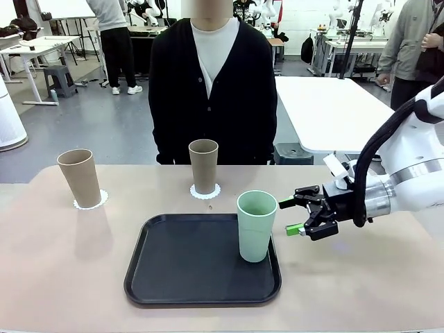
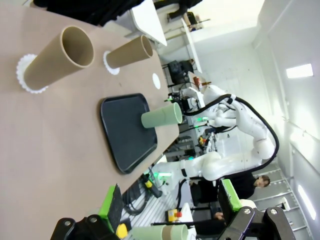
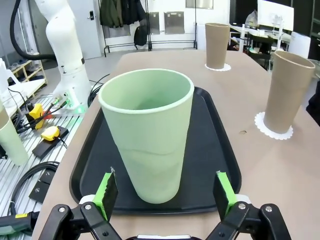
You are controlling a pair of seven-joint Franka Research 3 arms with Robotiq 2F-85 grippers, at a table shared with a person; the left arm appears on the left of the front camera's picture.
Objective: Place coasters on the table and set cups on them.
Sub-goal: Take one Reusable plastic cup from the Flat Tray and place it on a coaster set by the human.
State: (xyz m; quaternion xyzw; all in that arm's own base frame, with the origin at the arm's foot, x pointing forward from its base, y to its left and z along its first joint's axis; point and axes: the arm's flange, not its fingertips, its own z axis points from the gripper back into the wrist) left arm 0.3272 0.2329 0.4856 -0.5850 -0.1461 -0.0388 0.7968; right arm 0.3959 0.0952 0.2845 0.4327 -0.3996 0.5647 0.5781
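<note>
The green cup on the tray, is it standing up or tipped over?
Upright: the green cup stands on its base on the black tray, rim up.

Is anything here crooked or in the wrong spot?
Only one thing stands out: the green cup is upright on the black tray with no coaster under it, while both brown cups sit on white coasters. A third coaster lies bare on the table. Nothing looks spilled or tipped.
</note>
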